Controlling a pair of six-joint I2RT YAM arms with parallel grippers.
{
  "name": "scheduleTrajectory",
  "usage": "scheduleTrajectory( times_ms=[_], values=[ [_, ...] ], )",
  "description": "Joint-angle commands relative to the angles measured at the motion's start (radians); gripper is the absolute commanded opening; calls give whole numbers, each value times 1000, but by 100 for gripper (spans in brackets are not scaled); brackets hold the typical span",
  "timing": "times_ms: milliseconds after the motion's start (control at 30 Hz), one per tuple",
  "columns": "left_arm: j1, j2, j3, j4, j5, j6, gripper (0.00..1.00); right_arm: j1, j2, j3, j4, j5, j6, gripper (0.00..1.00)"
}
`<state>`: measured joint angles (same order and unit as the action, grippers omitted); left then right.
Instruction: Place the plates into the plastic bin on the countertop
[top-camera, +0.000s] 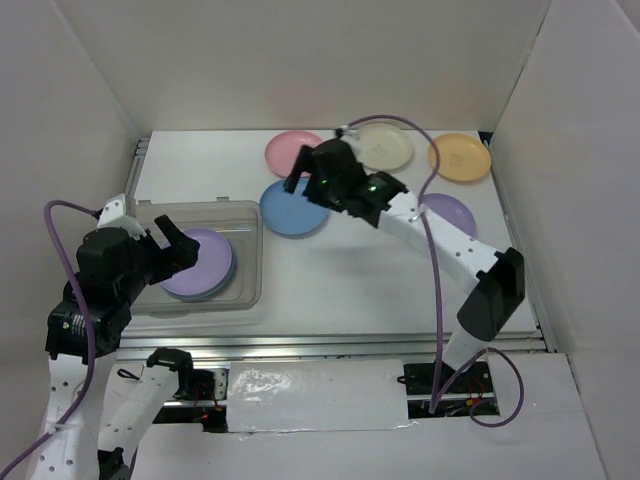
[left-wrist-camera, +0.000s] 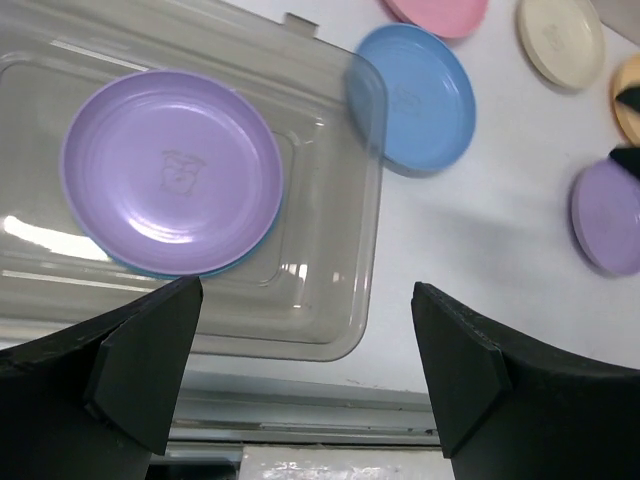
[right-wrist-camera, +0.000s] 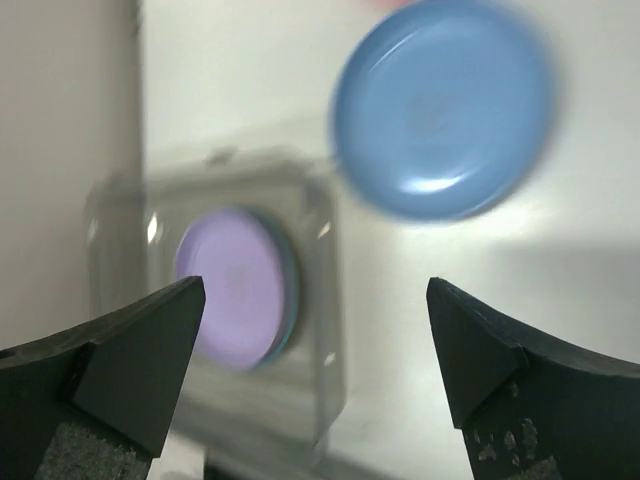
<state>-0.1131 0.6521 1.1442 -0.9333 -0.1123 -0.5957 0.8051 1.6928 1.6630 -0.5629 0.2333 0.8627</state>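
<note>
While my left tool (left-wrist-camera: 305, 375) and right tool (right-wrist-camera: 315, 375) hang released and empty, I see a purple plate (left-wrist-camera: 172, 170) inside the plastic bin (left-wrist-camera: 335, 310), but the blue plate (left-wrist-camera: 415, 95), pink plate (top-camera: 285, 150), cream plate (top-camera: 386, 147), orange plate (top-camera: 460, 157) and second purple plate (top-camera: 450, 213) lie on the worktop (top-camera: 340, 285).

Lower plate (left-wrist-camera: 225, 266) mostly hidden under purple plate (left-wrist-camera: 172, 170); blue plate (right-wrist-camera: 442, 110) blurred.

Plastic bin (top-camera: 247, 262) holding stacked plates (top-camera: 197, 262) lies left of loose plates (top-camera: 285, 215)
</note>
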Motion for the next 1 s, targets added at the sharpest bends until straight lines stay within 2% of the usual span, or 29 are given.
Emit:
scheduleTrajectory(
  times_ms=[0,100,200,333,500,600,633,733,833,867,900,933,967],
  values=[
    [1,15,-23,119,144,103,99,-131,11,-127,43,34,16,100],
    [1,72,9,104,120,120,99,-216,79,-154,104,-53,-34,100],
    [0,98,12,119,132,131,99,-251,209,-80,80,-77,-79,100],
    [1,75,-63,177,169,177,99,-271,376,-5,90,-141,-117,97],
    [-8,23,-148,209,118,186,99,-290,470,15,103,-160,-106,91],
    [-7,9,-155,214,118,177,99,-290,533,75,19,-140,-97,74],
    [-8,7,-155,211,82,174,99,-290,551,98,-4,-134,-91,60],
    [-7,-5,-162,212,68,165,99,-294,527,46,6,-131,-70,39],
    [-8,-14,-169,217,65,162,99,-300,476,-32,47,-127,-45,34],
    [-8,-14,-169,215,62,163,99,-303,467,-45,49,-127,-44,30],
    [-7,-16,-170,215,60,162,99,-307,444,-54,46,-123,-37,7],
    [-8,-16,-170,215,59,162,99,-307,426,-77,41,-115,-31,0],
    [-7,-19,-172,214,53,160,99,-307,406,-98,43,-91,-25,0]
  ],
)
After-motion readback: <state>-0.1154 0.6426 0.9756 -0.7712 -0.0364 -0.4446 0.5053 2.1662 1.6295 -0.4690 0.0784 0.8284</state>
